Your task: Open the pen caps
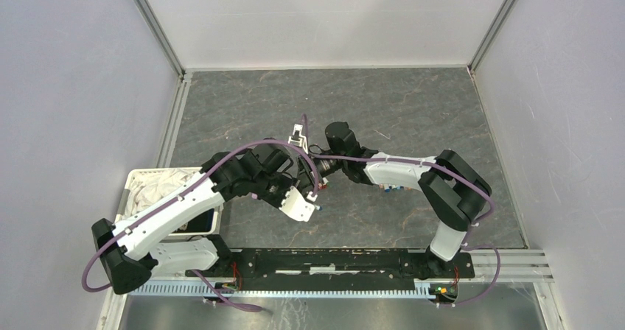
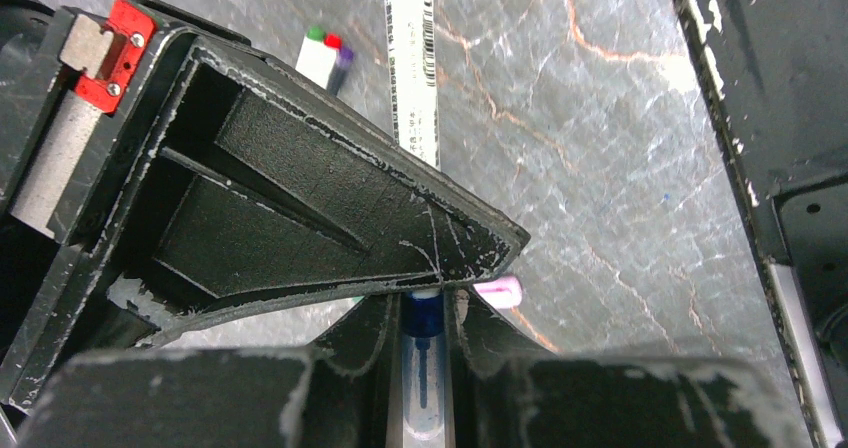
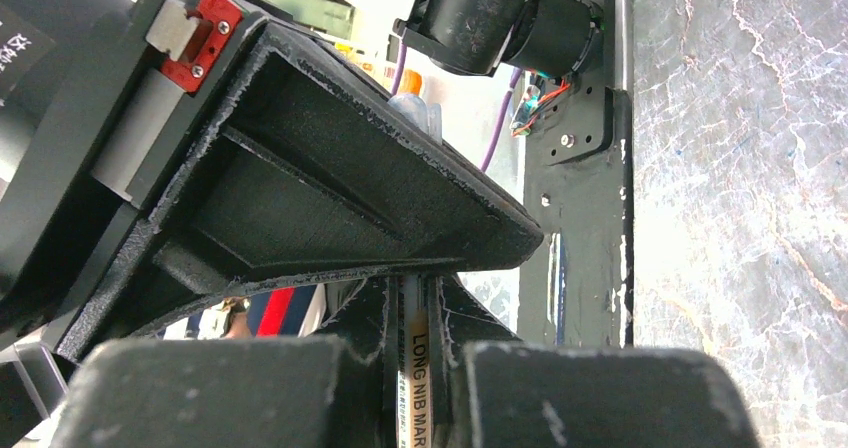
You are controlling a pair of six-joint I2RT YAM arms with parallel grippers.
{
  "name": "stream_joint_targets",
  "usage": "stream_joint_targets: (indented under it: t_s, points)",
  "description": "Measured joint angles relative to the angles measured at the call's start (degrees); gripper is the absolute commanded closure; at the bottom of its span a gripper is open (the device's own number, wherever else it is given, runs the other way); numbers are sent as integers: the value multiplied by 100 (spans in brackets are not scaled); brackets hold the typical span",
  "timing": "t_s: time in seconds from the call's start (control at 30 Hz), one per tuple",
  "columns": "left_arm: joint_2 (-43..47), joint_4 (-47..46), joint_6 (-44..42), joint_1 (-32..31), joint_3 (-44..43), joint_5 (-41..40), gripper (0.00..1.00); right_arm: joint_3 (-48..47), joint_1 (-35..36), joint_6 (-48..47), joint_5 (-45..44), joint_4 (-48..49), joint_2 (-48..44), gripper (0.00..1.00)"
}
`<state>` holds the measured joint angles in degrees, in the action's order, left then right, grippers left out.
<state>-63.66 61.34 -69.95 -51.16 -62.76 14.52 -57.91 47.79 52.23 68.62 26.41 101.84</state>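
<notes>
My left gripper point(image 1: 315, 201) point(image 2: 430, 293) is shut on a blue pen cap point(image 2: 424, 318) with a clear end. My right gripper point(image 1: 318, 174) point(image 3: 415, 288) is shut on a white pen barrel point(image 3: 417, 368) printed "LONG NIB MAR". The two grippers meet above the middle of the table. In the left wrist view a white barcoded barrel point(image 2: 412, 68) runs in line with the blue cap, but the upper finger point(image 2: 300, 208) hides the join. A loose pink cap point(image 2: 500, 290) lies on the table. A few pens point(image 2: 325, 53) with green, red and purple ends lie further off.
A white basket point(image 1: 134, 179) holding crumpled cloth stands at the left edge of the table. Small coloured pens point(image 1: 388, 188) lie under my right forearm. The black mounting rail point(image 1: 332, 260) runs along the near edge. Grey walls enclose the marbled table.
</notes>
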Motion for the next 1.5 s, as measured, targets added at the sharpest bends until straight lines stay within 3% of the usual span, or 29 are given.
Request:
stream_joint_targets:
  t_s: [0.13,0.23,0.3,0.4,0.5,0.73,0.83,0.9,1.0,1.1,1.17,1.2,1.33,1.5]
  points:
    - [68,138,-2,44,4,-286,98,-509,33,-378,170,-503,317,100]
    - [70,144,-177,72,15,-398,98,-592,-11,-1231,-48,-1351,181,100]
    - [20,-22,-916,610,50,11,98,-127,-74,-1725,-649,-1615,-319,100]
    - [-444,-328,-2787,2457,-87,2844,98,1316,-280,-1919,-2671,-411,-1906,100]
    - [-828,133,-3670,2865,-588,3821,98,1882,-306,-2048,-3375,208,-2664,100]
    - [-468,103,-4481,2516,-168,3101,98,2636,-273,-2096,-3235,105,-3235,100]
    - [-234,186,-4594,3163,-214,1405,98,3432,-549,-2264,-2653,-1606,-3674,100]
    - [-98,236,-4640,3279,-308,793,98,3724,-612,-2361,-2496,-2839,-3515,100]
    - [22,286,-4590,3001,-385,426,96,3692,-614,-2413,-2253,-3746,-3475,100]
    - [55,308,-4085,2494,-420,330,64,3305,-616,-2411,-2079,-3947,-3449,100]
    - [33,323,-3340,2035,-522,407,40,2898,-616,-2406,-2024,-3926,-3392,100]
    - [13,334,-2988,1860,-597,503,32,2728,-616,-2404,-2009,-3882,-3362,100]
    - [-127,291,-1329,1425,-951,984,26,2164,-616,-2271,-1978,-3427,-3222,100]
    - [-313,205,-205,1108,-946,1309,24,1899,-616,-1834,-1974,-2671,-2931,100]
